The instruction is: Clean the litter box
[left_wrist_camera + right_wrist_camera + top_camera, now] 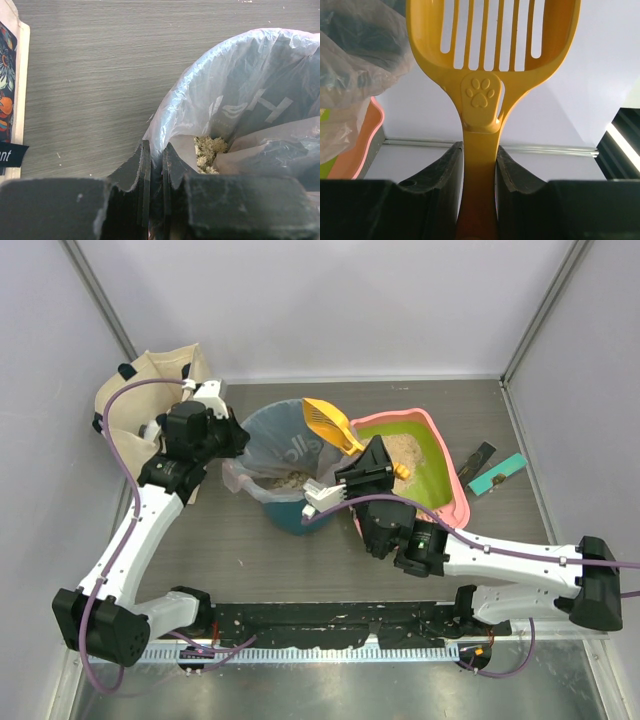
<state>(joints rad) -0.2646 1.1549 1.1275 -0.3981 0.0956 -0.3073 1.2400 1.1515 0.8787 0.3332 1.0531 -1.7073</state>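
The pink litter box with its lime-green floor and beige litter lies right of centre; its pink rim shows in the right wrist view. My right gripper is shut on the handle of the orange slotted scoop, whose head is raised over the teal bin. The scoop handle sits between both fingers, blade upward. My left gripper is shut on the edge of the clear bag lining the bin. Pale litter lies inside the bag.
A beige cloth bag stands at the back left, behind the left arm. A black and teal tool lies right of the litter box. Grey walls close the table on three sides.
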